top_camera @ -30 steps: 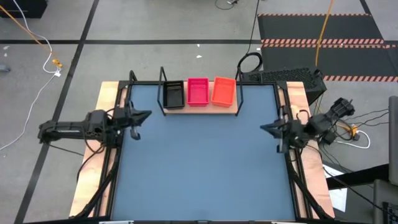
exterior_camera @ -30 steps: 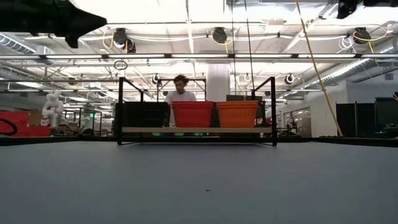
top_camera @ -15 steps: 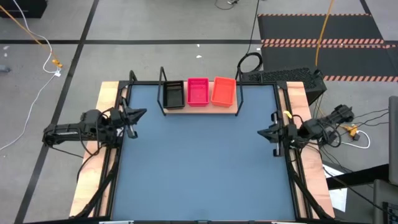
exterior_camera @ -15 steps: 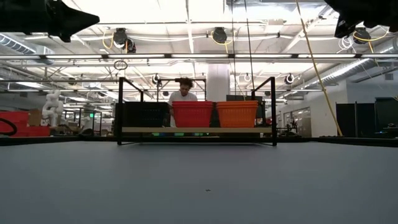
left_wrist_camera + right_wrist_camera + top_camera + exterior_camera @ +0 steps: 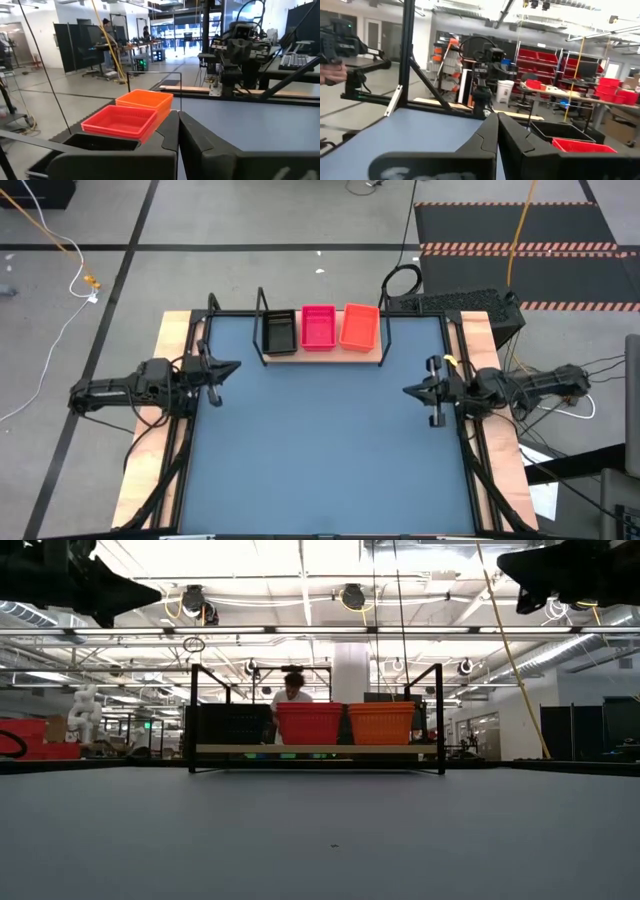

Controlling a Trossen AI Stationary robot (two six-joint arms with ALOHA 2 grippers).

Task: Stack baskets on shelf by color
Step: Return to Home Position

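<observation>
The wooden shelf (image 5: 322, 352) on its black wire frame stands at the table's far edge. On its plank (image 5: 315, 749) rest, side by side, black baskets (image 5: 280, 332), pink-red baskets (image 5: 318, 326) and orange baskets (image 5: 360, 326). They also show in the left wrist view, the pink-red (image 5: 120, 121) beside the orange (image 5: 145, 100). My left gripper (image 5: 236, 366) is shut and empty above the table's left edge, near the shelf's left end. My right gripper (image 5: 406, 391) is shut and empty above the table's right side, well short of the shelf.
The blue-grey tabletop (image 5: 320, 450) lies bare between the two arms and toward the near edge. Upright black posts (image 5: 192, 715) stand at the shelf's ends. A person (image 5: 293, 690) stands in the room behind the shelf. Cables lie on the floor beyond the table.
My right gripper has gone a little toward the table's left, inward over the tabletop, while its arm has stretched out flatter. It stays shut. The baskets and the shelf have kept still.
</observation>
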